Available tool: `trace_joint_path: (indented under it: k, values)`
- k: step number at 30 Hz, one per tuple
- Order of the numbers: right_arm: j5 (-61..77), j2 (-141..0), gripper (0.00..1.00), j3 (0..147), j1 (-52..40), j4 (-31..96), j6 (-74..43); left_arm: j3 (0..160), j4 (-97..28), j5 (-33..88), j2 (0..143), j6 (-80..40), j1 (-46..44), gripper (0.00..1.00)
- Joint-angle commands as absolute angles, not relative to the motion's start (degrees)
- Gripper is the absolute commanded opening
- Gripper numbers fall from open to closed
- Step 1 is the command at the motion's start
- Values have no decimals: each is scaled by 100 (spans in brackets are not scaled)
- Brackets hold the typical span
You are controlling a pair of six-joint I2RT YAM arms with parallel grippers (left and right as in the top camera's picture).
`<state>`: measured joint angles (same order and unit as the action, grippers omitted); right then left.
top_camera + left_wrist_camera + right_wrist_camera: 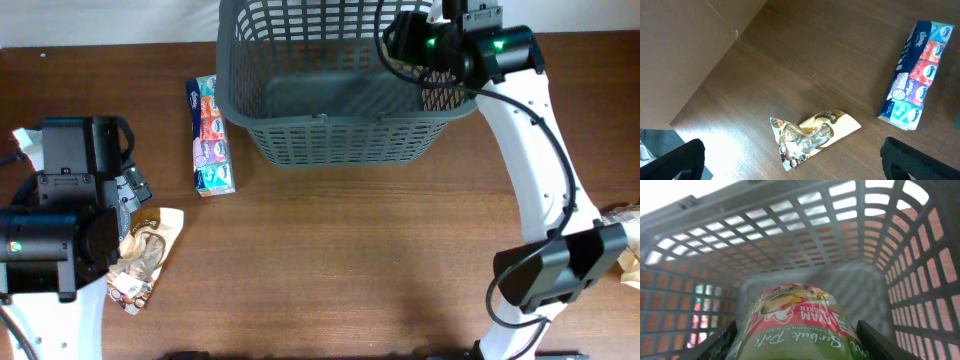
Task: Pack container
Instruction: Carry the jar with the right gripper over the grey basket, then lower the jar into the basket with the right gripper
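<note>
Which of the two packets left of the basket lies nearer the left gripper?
The crumpled gold snack packet, right by the open left gripper; the blue tissue pack lies farther off, beside the basket.

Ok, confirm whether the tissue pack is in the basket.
No, the tissue pack lies on the table beside the basket.

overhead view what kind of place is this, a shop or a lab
Probably a robot lab bench set up for grocery packing, not a shop: left arm and right arm at a wooden table, a grey shopping basket, a loose Kleenex tissue pack and a chicken seasoning jar.
</note>
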<state>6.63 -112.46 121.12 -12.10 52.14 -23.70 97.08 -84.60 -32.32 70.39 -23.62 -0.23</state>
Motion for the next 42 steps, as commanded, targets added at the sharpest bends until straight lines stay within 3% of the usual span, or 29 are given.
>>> trace_joint_path:
  k: [1, 42]
  values:
    - [421, -11469, 4, 12276, -1264, 5280, -2154, 9760, -8453, -3210, 7015, -2375, 5, 100]
    - [-353, -12956, 4, 12276, -1599, 6243, -1824, 9760, -8453, -3210, 7015, -2375, 8, 100]
